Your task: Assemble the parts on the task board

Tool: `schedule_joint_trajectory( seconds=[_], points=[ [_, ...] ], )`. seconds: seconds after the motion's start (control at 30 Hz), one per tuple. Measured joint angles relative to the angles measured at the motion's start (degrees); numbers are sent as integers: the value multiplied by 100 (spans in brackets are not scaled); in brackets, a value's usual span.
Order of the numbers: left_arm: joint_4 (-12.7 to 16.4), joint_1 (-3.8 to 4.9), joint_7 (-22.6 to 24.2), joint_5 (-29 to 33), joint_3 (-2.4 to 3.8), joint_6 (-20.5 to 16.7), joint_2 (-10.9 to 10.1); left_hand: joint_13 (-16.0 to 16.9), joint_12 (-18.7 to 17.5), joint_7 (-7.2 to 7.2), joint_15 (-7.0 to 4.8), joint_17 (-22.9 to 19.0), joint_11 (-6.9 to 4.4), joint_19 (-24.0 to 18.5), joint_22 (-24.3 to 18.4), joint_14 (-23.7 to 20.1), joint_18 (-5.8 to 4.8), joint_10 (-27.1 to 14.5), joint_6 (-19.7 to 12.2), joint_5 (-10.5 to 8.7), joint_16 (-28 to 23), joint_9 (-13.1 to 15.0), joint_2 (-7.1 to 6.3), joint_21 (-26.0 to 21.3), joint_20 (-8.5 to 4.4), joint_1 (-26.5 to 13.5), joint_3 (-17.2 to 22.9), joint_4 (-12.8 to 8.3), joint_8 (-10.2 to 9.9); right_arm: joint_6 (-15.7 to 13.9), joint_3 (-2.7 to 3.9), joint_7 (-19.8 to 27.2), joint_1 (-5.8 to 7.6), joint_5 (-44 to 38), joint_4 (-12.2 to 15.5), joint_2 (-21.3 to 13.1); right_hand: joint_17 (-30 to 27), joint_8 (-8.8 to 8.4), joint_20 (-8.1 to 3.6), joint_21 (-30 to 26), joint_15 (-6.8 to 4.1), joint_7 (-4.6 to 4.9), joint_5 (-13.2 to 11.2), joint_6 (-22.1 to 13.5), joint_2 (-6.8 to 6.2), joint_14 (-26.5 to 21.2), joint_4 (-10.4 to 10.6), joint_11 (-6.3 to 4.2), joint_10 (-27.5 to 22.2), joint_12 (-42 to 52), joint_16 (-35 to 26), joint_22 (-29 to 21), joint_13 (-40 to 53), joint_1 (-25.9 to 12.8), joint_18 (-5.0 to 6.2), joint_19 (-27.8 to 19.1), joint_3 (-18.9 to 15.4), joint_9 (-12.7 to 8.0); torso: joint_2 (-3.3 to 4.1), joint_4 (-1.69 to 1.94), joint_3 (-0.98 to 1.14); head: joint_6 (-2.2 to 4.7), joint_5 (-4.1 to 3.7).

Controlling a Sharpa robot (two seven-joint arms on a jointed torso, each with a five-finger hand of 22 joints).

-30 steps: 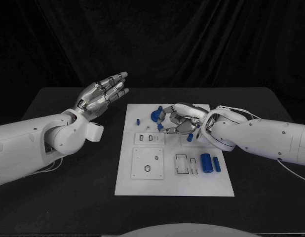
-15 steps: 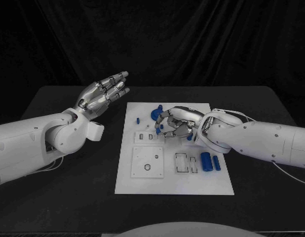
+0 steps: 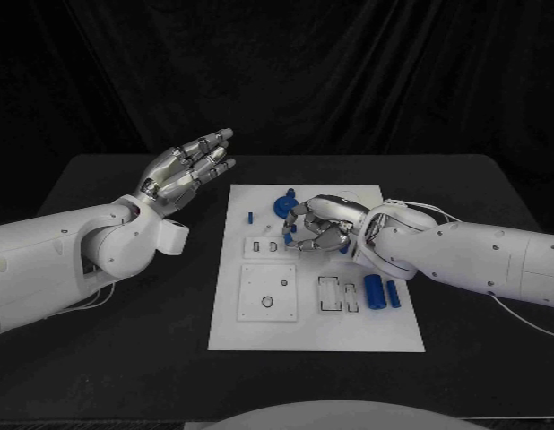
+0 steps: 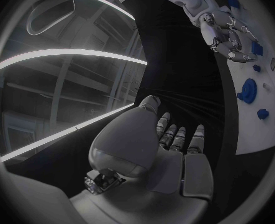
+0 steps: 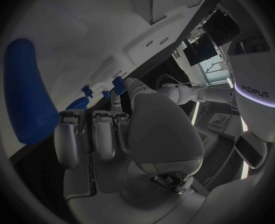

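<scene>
Our right hand [image 3: 323,224] sits curled over the upper middle of the flat white task board [image 3: 315,336], small blue plastic parts [image 3: 382,294] lying nearer us; we honestly can't tell if it's got anything. Our left hand [image 3: 189,168] hangs off the board, fingers straight, holding nothing.

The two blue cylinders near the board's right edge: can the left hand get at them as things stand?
Probably not easily: the left hand is raised off the board's far-left corner, and the right hand and forearm lie across toward the cylinders.
</scene>
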Motion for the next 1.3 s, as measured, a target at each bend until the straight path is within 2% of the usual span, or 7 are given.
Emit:
schedule_joint_trajectory(
  seconds=[1.0, 1.17, 1.3],
  points=[
    [-11, -10, -31, 0, 1, 47, 12, -5, -23, 0, 0, 5, 0, 0, 0, 0, 0, 0, 0, 0, 0, 0, 0, 0, 0, 0, 0, 0, 0, 138, 4, -88, -73, -186, -239, 111, 0, -111, 41, -44, 15, 19, -67, -20, -22, 15, -56, -1, 1, 0, 0, 3, -2, 21, 0, -1, 6, -66, 1, 0, 0, -31, -9],
    [-11, -12, -34, 0, 0, 52, 10, -4, -23, 0, 0, 2, 0, 0, 0, 0, 0, 0, 0, 0, 0, 0, 0, 0, 0, 0, 0, 0, 0, 167, 2, -95, -79, -198, -250, 116, 0, -225, 40, -44, 15, 68, -110, -79, -22, 15, -79, -1, 1, 0, 0, 4, -2, 21, 0, -1, 16, -123, 1, 0, 0, -44, -5],
    [-13, -13, -36, 0, 0, 55, 10, -4, -23, 0, 0, 0, 0, 0, 0, 0, 0, 0, 0, 0, 0, 0, 0, 0, 0, 0, 0, 0, 0, 190, 2, -103, -83, -205, -259, 118, 0, -332, 41, -44, 15, 62, -137, -165, -22, 15, -110, -1, 1, 0, -23, 3, -2, 21, 0, -1, 16, -174, 1, 1, 0, -53, -5]
  ],
)
